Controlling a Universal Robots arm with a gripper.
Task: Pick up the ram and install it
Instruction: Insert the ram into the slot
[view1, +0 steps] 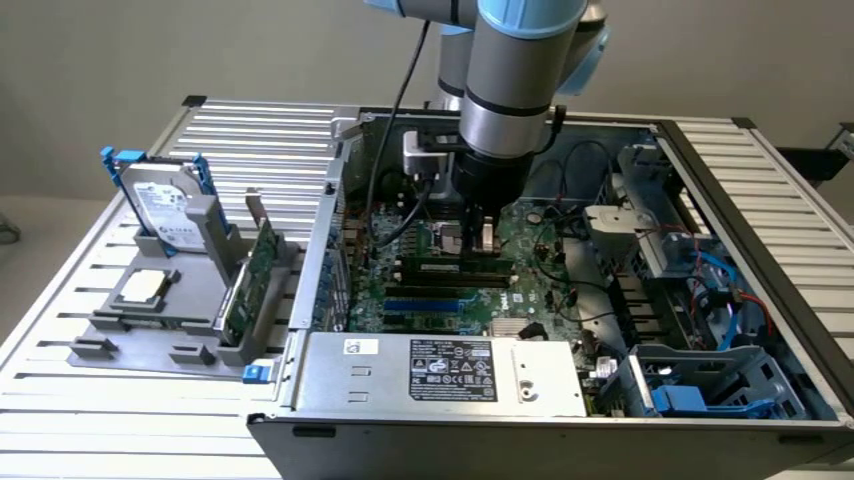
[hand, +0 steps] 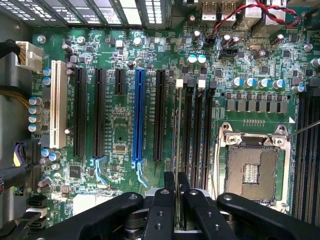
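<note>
Gripping the ram edge-on, with fingers drawn close together and clamped on the thin board. Held upright by the gripper along the memory slot nearest the black card slots, just beside the free memory slots. Seen in the exterior view low over the motherboard inside the computer case, right under the gripper. Cannot tell whether fully seated or only resting in the mouth of the slot.

Likely trouble from here:
- Pressing down with the board tilted or a little off the slot line, so jamming one end, bending the board or scraping the contacts.
- Catching on the white latch at the far end if not swung out; cannot tell how set.
- Slipping in so narrow a grip under a hard push.

Close beside the slots, an open processor socket with bare contacts, easily harmed by a sideways slide. Further off, a blue card slot, a white card slot and a red-and-black wire. Seeing nothing lying across the slot itself. Outside the case, toward the exterior view's left and well apart: a grey holder carrying a hard drive, an expansion card and a processor chip.
</note>
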